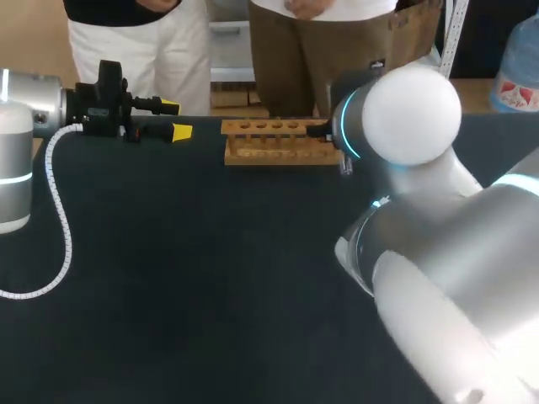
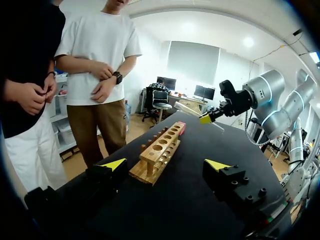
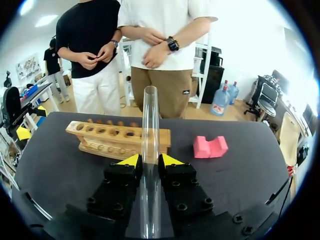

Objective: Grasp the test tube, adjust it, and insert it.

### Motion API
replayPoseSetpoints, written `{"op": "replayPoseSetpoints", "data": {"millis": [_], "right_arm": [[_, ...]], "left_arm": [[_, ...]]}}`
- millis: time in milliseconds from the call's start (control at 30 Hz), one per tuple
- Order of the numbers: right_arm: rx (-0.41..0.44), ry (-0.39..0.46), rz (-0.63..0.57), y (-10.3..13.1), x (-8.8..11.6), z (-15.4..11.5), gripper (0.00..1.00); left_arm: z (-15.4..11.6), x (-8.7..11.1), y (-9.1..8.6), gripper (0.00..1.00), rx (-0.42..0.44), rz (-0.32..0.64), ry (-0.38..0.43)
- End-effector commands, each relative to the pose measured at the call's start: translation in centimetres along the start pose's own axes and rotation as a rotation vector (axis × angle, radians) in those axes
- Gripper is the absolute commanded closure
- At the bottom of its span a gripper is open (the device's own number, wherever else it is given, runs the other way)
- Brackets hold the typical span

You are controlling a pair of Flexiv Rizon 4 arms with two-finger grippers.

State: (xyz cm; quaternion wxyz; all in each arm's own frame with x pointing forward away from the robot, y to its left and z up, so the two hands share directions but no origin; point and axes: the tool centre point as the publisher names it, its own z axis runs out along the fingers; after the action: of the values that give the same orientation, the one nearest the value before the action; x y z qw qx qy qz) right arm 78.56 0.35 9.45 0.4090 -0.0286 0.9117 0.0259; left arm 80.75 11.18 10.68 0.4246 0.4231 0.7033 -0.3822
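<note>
Our right gripper is closed on the test tube: in the right wrist view both yellow-tipped fingers press against the clear glass from opposite sides. The tube lies along the line of the fingers. One length runs back under the gripper body, and the other extends ahead past the tips and ends in an open mouth. In the left wrist view the same gripper holds the tube raised above the black table, slightly tilted, near the far end of the wooden rack and clear of it. The tube sits in none of the rack's holes. The rack stands near the table's far edge, with a single row of round holes along its top board. A pink block with a notch in its upper face rests on the table just beside one end of the rack. In the head view our right arm hides its own gripper and that end of the rack. Our left gripper hangs over the far left part of the table, apart from the rack's other end and pointing along its length. Its fingers stand wide apart and nothing lies between them.
</note>
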Motion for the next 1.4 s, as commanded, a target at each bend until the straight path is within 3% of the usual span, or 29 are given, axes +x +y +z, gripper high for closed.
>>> {"op": "replayPoseSetpoints", "data": {"millis": [33, 433, 1400], "right_arm": [[-0.023, 0.034, -0.009, 0.8, -0.5, 0.9, 1.0], [-0.029, 0.095, -0.019, 2.6, 0.4, 2.6, 1.0], [-0.058, 0.16, -0.005, 3.2, 1.5, 5.5, 1.0]], "left_arm": [[0.0, 0.1, -0.1, 0.0, -0.003, 0.002, -0.004], [0.0, 0.1, -0.1, 0.0, -0.003, 0.002, -0.004], [0.0, 0.1, -0.1, 0.0, -0.003, 0.002, -0.004]]}}
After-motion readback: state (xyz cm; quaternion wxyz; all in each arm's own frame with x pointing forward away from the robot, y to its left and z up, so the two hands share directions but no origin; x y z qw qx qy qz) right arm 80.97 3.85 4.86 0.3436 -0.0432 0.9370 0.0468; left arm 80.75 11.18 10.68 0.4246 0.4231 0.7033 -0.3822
